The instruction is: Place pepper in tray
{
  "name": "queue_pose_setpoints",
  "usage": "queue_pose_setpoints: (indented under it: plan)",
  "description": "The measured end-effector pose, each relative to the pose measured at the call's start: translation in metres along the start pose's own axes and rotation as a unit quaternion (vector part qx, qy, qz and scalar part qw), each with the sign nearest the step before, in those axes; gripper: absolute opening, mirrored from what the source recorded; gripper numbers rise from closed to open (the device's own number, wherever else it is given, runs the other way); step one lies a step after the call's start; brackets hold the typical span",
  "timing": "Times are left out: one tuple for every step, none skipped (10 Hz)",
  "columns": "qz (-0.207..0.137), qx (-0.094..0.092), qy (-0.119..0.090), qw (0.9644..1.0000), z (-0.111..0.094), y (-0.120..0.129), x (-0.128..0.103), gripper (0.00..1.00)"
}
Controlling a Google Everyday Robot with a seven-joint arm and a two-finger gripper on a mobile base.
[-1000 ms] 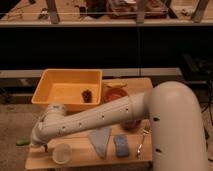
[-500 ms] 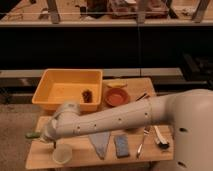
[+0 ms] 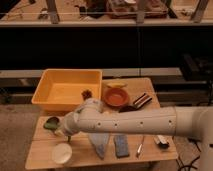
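The gripper (image 3: 59, 131) sits beside the yellow tray (image 3: 47, 97), whether it holds the pepper cannot be told; placing it in the tray remains.

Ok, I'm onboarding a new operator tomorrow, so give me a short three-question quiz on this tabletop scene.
1. True or false: the end effector is over the left part of the table, near the green item.
2. What colour is the tray?
3. Which lies right of the tray? A) orange-red bowl B) white cup C) blue sponge

Key: 1 true; 2 yellow; 3 A.
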Motion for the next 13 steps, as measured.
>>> queue_pose_setpoints:
  plan:
    - [0.015,-0.003,0.002,0.9999,-0.003,0.007,-0.005,0.0]
    - [0.028,-0.008,0.005,0.9996,-0.006,0.016,-0.006,0.0]
    - [0.036,-0.014,0.006,0.9993,-0.012,0.027,-0.007,0.0]
    - [0.044,-0.024,0.006,0.9988,-0.02,0.039,-0.008,0.0]
    - [0.051,-0.032,0.007,0.9982,-0.028,0.05,-0.009,0.0]
    - [0.057,-0.038,0.006,0.9977,-0.035,0.06,-0.009,0.0]
    - [0.061,-0.043,0.004,0.9972,-0.041,0.072,-0.004,0.0]
    - [0.063,-0.045,0.002,0.997,-0.044,0.084,0.001,0.0]
    - [0.066,-0.047,0.005,0.9967,-0.046,0.095,0.006,0.0]
    - [0.072,-0.048,0.013,0.9962,-0.046,0.111,0.009,0.0]
    - [0.08,-0.049,0.022,0.9954,-0.046,0.125,0.01,0.0]
    - [0.084,-0.05,0.028,0.9949,-0.046,0.132,0.01,0.0]
    - [0.093,-0.051,0.038,0.9936,-0.046,0.151,0.012,0.0]
